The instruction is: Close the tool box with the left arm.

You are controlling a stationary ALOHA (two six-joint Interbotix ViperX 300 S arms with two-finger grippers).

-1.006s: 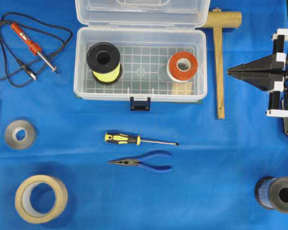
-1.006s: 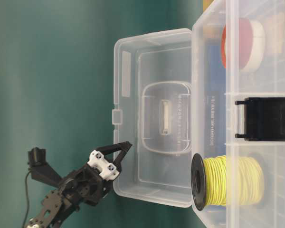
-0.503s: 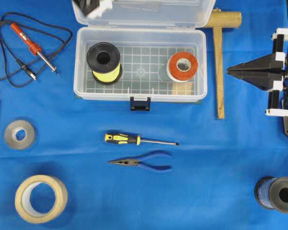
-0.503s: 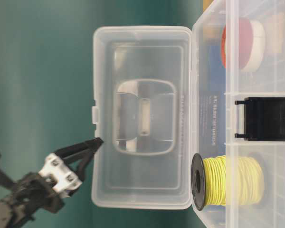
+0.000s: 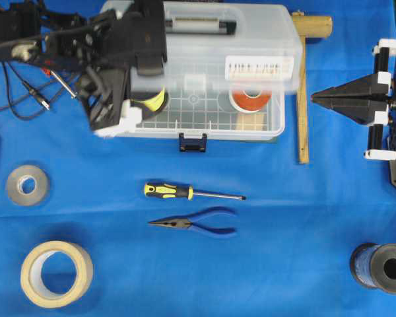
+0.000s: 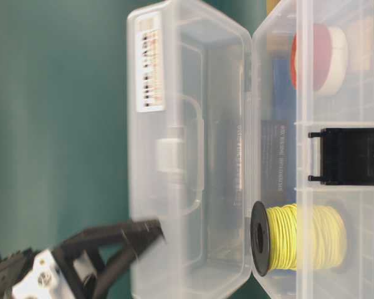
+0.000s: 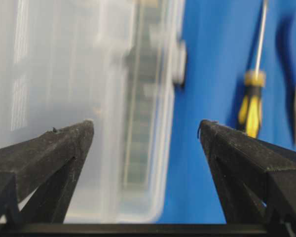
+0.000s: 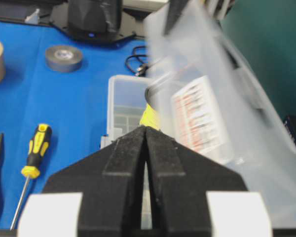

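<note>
The tool box sat at the 12 o'clock edge of the blue table cover in the overhead view, its clear lid tipped partway over the open base and blurred, the white label facing up. In the table-level view the lid stood at a steep angle to the base, not yet down on it. Inside the base lay a yellow wire spool at 9 o'clock and an orange-and-white tape roll at 3 o'clock; the dark blue latch hung on the front wall at 6 o'clock. The left gripper had its jaws spread wide and held nothing, with the blurred lid just ahead of its left finger; whether it touched the lid could not be told. In the overhead view the left arm reached over the box's 9 o'clock end. The right gripper had its jaws pressed together on nothing, parked at the table's 3 o'clock edge, well apart from the box. A wooden mallet lay just beside the box at 3 o'clock, a soldering iron with its cord at 9 o'clock. Toward 6 o'clock lay a yellow-handled screwdriver and blue-handled pliers. A grey tape roll and a masking tape roll lay at 8 o'clock, and a dark spool at 4 o'clock.
</note>
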